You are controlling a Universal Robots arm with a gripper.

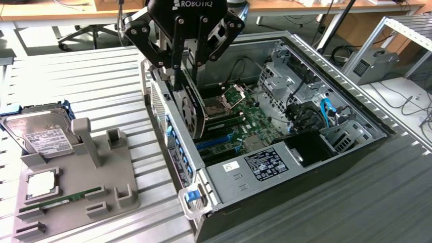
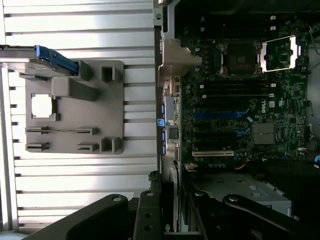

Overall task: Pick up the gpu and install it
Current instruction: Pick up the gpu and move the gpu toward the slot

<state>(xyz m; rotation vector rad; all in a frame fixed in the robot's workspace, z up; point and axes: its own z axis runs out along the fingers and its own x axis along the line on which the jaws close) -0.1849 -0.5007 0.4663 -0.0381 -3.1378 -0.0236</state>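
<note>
The gpu (image 1: 191,109) hangs on edge under my gripper (image 1: 182,76). It is a flat card with a black fan cooler, and its silver bracket end is toward the case's rear wall. The gripper is shut on the card's upper edge, and the card's lower edge is still high, near the top of the case by the rear wall. In the wrist view the gpu (image 2: 176,192) appears edge-on as a thin dark strip between the fingers (image 2: 150,212). It runs along the case's rear wall (image 2: 161,125), crosswise to the slots.
The open computer case (image 1: 368,119) lies on its side on the slatted table (image 1: 81,81), with drive cages and cables at the exterior view's right. On the left a grey fixture (image 1: 118,174) holds a hard drive (image 1: 40,134), a processor (image 1: 42,183) and a RAM stick (image 1: 60,200).
</note>
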